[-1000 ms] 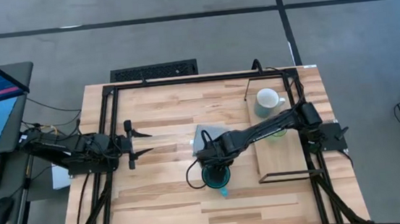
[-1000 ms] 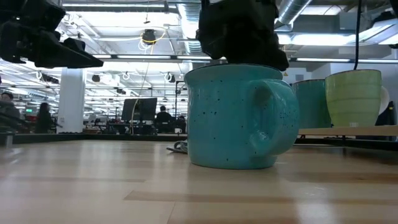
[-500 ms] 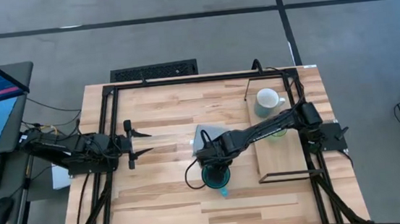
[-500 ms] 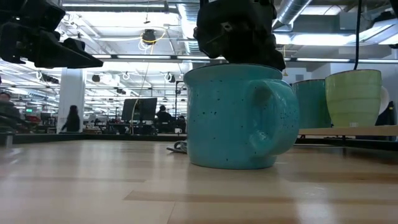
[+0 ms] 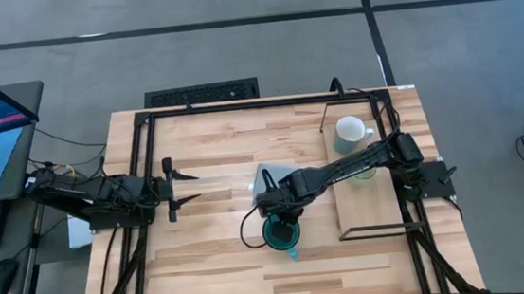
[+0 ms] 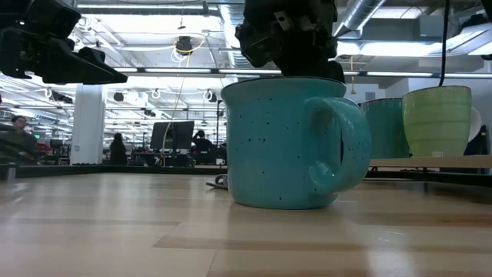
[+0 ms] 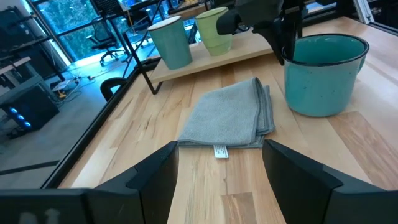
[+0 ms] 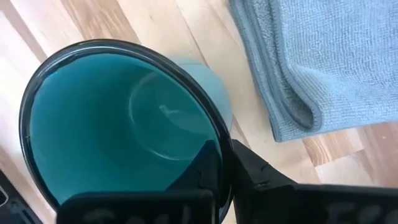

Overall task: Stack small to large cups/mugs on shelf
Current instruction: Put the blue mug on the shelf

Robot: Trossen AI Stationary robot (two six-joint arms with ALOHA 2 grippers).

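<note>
Right gripper point(image 8: 221, 171) clamped on the rim of one teal mug point(image 6: 288, 142), which stood on the table point(image 5: 215, 265).

Three mugs in all: the teal one under the right gripper, and a white mug point(image 5: 348, 133) and a green mug point(image 7: 214, 28) on the single shelf point(image 5: 370, 209) beyond it. One folded cloth point(image 7: 233, 115) lay just beside the teal mug. The left gripper point(image 5: 172, 183), fingers spread wide and holding nothing, hovered well apart from the mugs.

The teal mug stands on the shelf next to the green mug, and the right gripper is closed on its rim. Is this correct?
Not quite. The teal mug stands on the tabletop, beside the folded cloth, not on the shelf. The high view shows this. The green mug is on the shelf, and the right gripper is indeed closed on the teal mug's rim.
</note>
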